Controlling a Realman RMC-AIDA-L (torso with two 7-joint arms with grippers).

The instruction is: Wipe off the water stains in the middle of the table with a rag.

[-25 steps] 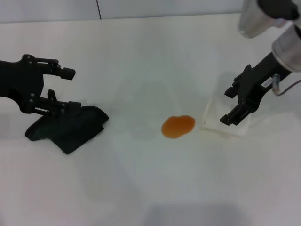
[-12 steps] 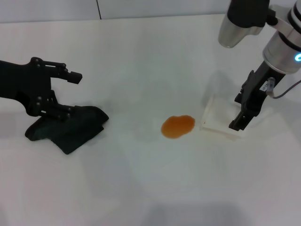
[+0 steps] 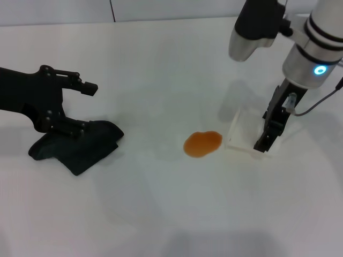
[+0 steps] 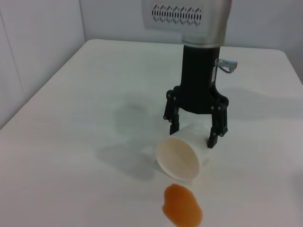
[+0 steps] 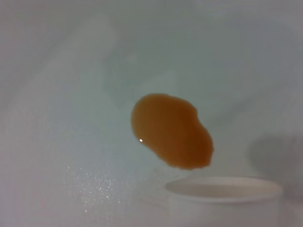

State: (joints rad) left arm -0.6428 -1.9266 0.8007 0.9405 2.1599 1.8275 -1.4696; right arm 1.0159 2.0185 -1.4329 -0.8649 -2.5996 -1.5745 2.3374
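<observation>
While the left gripper (image 3: 80,104), jaws apart over the rag (image 3: 77,145) well left of the water stains (image 3: 202,143), should hold clear, the right gripper (image 4: 195,127), fingers straddling the tipped cup (image 4: 180,156), should close squarely.

Lighting: bright, even, from overhead. My smooth white table (image 3: 161,214) shows soft, faint grey shadows under both my arms. Head view: sharp, no glare. Right wrist view: hazy, bluish-grey; the glossy orange-brown puddle (image 5: 171,130) carries one tiny highlight, and the white cup rim (image 5: 225,189) is out of focus.
</observation>
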